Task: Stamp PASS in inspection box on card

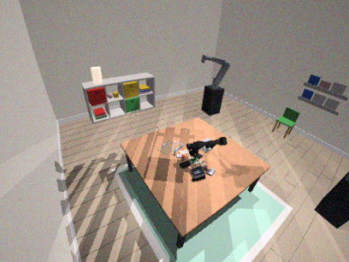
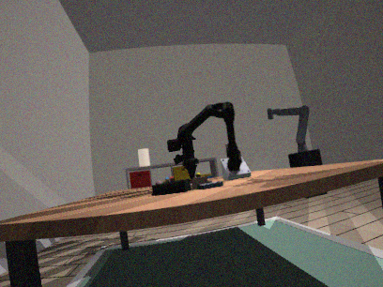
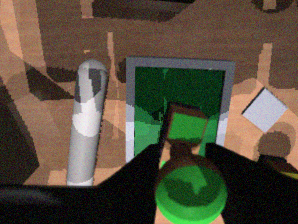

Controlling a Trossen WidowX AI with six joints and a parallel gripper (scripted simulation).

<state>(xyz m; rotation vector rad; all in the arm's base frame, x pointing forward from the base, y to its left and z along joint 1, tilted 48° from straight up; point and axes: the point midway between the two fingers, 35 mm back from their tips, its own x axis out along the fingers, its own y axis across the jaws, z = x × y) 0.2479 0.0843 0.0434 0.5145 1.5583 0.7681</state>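
Green-knobbed PASS stamp (image 3: 186, 145) upright over green ink pad (image 3: 180, 95), gray-framed

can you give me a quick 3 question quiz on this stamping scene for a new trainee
1. True or false: the gripper is shut on the green-knobbed stamp.
2. In the wrist view, what lies directly below the stamp's base?
A. the green ink pad in its grey frame
B. the small pale square
C. the grey cylinder
3. In the wrist view, on which side of the ink pad does the grey cylinder lie?

Key:
1. True. The fingers clamp the stamp's knob.
2. A. Whether the base touches the pad cannot be told.
3. On the left of the picture, lying roughly along the pad's long edge, apart from it.
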